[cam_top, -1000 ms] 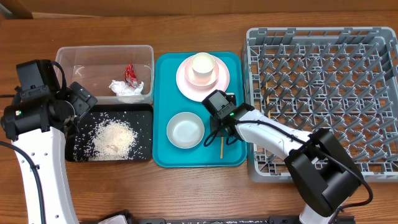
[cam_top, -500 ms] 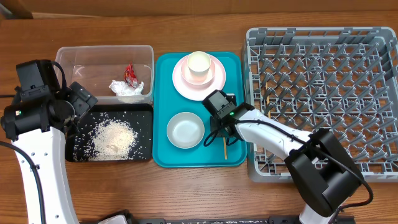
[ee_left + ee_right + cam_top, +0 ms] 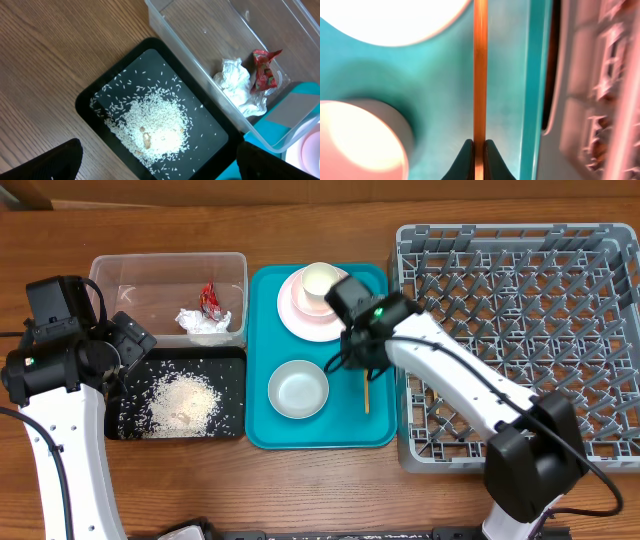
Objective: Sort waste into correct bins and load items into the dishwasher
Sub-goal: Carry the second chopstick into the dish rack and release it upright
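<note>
- A wooden desk (image 3: 60, 220) seen from above. Directions are given as a clock face laid over it, with 12 o'clock at the far edge.
- A teal tray (image 3: 260, 430) sits at the centre.
- At the tray's 12 o'clock, a pale pink plate (image 3: 300, 325) carries a small white cup (image 3: 318, 283).
- At the tray's 7 o'clock sits an empty white bowl (image 3: 298, 389).
- The right fingers (image 3: 463, 162) are pinched tight on one end of a thin wooden chopstick (image 3: 366, 395).
- The chopstick runs straight out from the fingertips toward 6 o'clock, over the tray's 3 o'clock side and just beside its rim. Whether its far end touches the tray cannot be told.
- At the desk's 3 o'clock, just beside the teal tray, stands a large grey dish rack (image 3: 520, 330) with a grid floor and rows of upright pegs.
- At 10 o'clock, a clear tub (image 3: 165, 258) holds a crumpled red wrapper (image 3: 209, 298) and a white tissue (image 3: 203, 322), side by side near its 4 o'clock corner.
- At 8 o'clock, right against the tub, a shallow black tray (image 3: 125, 430) holds a heap of rice (image 3: 185, 400) with loose grains scattered around it.
- The left fingers (image 3: 50, 162) are spread wide and hold nothing. They hang near the black tray's 10 o'clock corner.
</note>
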`<action>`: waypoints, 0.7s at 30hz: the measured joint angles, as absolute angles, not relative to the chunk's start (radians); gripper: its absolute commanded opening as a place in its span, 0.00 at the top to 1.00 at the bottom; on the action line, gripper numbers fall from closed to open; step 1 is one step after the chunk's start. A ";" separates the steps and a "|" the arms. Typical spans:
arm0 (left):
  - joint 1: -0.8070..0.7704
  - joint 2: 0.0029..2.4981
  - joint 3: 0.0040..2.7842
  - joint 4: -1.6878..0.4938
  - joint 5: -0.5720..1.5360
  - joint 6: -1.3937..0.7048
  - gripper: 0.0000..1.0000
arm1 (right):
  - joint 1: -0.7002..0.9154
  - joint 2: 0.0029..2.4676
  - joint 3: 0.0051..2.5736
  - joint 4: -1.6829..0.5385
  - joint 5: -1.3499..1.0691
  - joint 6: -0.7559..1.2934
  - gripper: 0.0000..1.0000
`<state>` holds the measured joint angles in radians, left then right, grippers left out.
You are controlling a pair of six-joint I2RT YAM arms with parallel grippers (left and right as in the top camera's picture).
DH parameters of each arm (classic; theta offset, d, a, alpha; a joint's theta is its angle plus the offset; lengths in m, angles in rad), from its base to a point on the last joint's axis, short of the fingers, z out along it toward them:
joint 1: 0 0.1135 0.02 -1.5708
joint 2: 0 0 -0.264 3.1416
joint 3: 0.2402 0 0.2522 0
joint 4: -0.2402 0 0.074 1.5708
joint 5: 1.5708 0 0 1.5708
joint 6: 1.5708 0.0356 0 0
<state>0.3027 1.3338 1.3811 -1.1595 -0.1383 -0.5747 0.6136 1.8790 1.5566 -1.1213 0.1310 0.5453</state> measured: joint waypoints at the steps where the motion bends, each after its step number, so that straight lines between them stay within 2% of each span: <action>1: 0.303 1.334 1.381 -1.160 -0.138 -0.575 0.00 | 0.602 1.879 1.591 -1.144 0.131 0.535 0.96; 7: 0.303 1.334 1.381 -1.159 -0.138 -0.575 0.00 | 0.501 1.879 1.695 -1.249 0.135 0.452 0.96; 15: 0.303 1.334 1.381 -1.159 -0.138 -0.575 0.00 | 0.334 1.879 1.701 -1.329 0.134 0.333 0.96; 21: 0.303 1.334 1.381 -1.159 -0.138 -0.575 0.00 | 0.267 1.879 1.701 -1.354 0.134 0.277 0.96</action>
<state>0.3027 1.3338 1.3811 -1.1595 -0.1383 -0.5747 0.2672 1.8790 1.7008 -1.3540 0.1345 0.2768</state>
